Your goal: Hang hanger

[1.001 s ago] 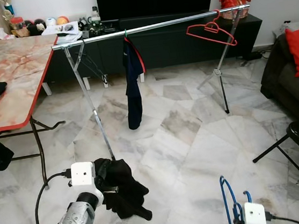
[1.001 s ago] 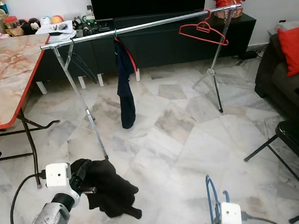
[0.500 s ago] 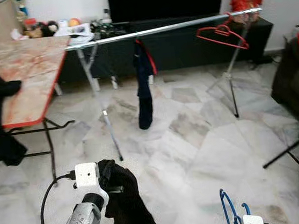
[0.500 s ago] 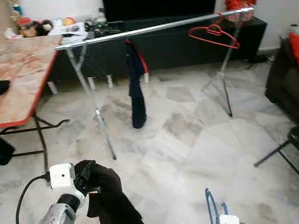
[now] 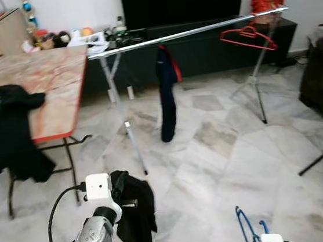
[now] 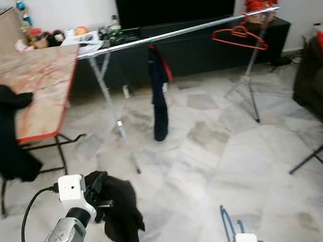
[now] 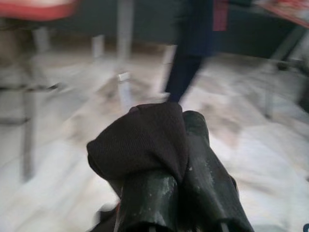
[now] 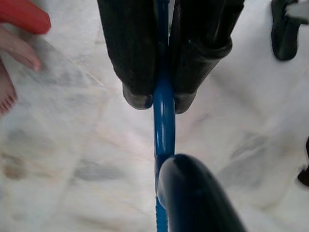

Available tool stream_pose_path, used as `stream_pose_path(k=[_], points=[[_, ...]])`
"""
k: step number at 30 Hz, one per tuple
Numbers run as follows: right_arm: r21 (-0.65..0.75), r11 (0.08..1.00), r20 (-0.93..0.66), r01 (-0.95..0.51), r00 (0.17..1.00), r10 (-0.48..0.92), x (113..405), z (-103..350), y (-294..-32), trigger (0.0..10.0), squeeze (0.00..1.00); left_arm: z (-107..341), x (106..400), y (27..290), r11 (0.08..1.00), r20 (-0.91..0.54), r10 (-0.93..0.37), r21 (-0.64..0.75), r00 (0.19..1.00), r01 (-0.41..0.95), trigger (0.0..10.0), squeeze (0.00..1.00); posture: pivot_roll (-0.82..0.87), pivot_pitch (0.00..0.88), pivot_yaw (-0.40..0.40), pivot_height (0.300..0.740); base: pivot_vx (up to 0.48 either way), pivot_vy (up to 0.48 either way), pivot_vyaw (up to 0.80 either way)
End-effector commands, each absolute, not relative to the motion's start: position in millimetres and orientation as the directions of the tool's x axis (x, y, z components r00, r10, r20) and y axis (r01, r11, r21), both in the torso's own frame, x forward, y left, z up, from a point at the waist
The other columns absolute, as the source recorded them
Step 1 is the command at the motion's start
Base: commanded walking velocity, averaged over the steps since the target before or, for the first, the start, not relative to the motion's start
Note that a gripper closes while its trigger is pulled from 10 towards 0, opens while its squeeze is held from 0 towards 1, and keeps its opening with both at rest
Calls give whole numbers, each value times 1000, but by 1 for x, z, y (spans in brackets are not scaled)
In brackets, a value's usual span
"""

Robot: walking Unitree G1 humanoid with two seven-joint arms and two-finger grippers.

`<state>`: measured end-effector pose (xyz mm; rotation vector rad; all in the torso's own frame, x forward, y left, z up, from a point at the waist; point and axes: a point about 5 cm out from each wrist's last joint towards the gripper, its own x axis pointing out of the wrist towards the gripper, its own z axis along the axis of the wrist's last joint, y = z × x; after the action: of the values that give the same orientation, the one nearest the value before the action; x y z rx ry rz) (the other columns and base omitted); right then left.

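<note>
View swung left since a second ago: marble-topped desk (image 5: 40,82) and its draped black jacket (image 5: 8,135) now prominent. Left gripper (image 7: 166,191) fingers clamped on limp black garment (image 5: 134,214); right gripper (image 8: 164,99) pinching thin blue plastic hanger (image 5: 247,237). Long silver clothes rail (image 5: 186,33) well ahead, probably unobstructed; open marble floor (image 5: 223,149) between.
</note>
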<state>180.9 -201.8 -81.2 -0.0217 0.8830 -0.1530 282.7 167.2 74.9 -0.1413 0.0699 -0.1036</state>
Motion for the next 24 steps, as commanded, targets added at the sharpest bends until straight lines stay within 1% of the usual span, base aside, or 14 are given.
stream_pose_path(k=[1, 3, 24], points=[[-68, 993, -760, 100, 640, -116, 186, -80, -193, 10000, 0, 80, 283, 174, 988, -47, -84, -134, 995, 77, 10000, 0, 51, 45, -12, 740, 0, 480, 800], [-69, 993, -762, 100, 637, -117, 186, -80, -193, 10000, 0, 80, 282, 174, 988, -48, -83, -133, 995, 76, 10000, 0, 51, 45, -12, 740, 0, 480, 506], [-69, 993, -764, 98, 634, -116, 187, -80, -192, 10000, 0, 82, 283, 177, 990, -46, -73, -126, 996, 67, 10000, 0, 60, 58, -18, 740, 0, 480, 0]])
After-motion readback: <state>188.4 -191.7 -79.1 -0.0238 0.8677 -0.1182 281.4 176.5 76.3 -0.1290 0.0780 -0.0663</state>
